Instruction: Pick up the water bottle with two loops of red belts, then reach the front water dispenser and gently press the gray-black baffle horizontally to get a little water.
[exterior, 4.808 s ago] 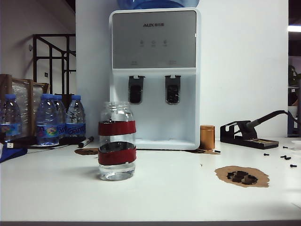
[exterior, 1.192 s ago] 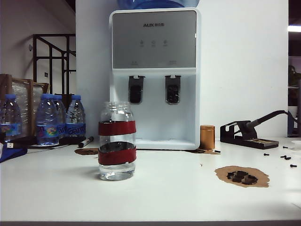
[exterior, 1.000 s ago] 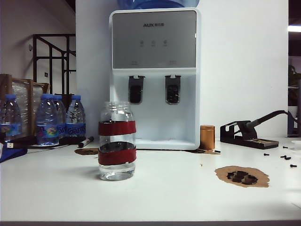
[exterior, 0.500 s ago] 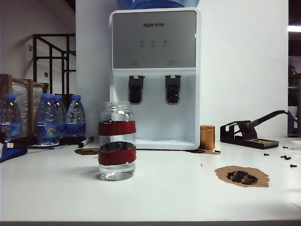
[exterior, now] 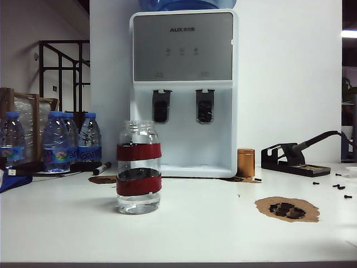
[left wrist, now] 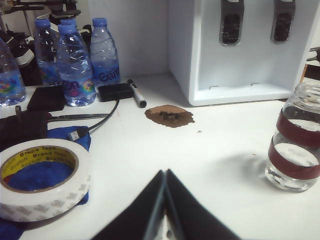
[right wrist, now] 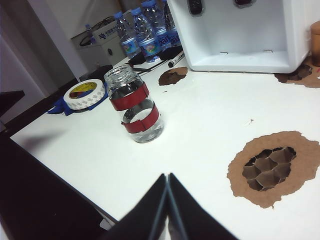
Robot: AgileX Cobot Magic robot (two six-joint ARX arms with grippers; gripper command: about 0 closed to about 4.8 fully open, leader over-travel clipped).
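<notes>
Exterior view showing water bottle [exterior: 139, 167] standing upright on white table [exterior: 195, 229], uncapped, two red bands round the body, a little water sitting at the bottom. Standing in front of water dispenser [exterior: 183, 95] and toward its left side, clear of it. Gray-black baffle [exterior: 161, 106] hanging upright under the silver panel, untouched, beside the right-hand lever [exterior: 204, 106]. Blue-capped plastic bottles [exterior: 56, 142] grouping at far left near a marker [exterior: 102, 167]; copper-coloured can [exterior: 246, 162] sitting just right of the dispenser; brown torn patch [exterior: 287, 209] lying on the table at right. No arm appearing in this view.

Left wrist view: left gripper [left wrist: 164, 192] hovering low over the table, jaws pressing together, gripping nothing; bottle [left wrist: 298, 145] standing well apart from it, tape roll [left wrist: 42, 177] lying on a blue cloth to the other side.

Right wrist view: right gripper [right wrist: 166, 197] likewise hovering over the table edge, fingers meeting at the tips, carrying nothing; bottle [right wrist: 135, 106] standing ahead, not touching.
</notes>
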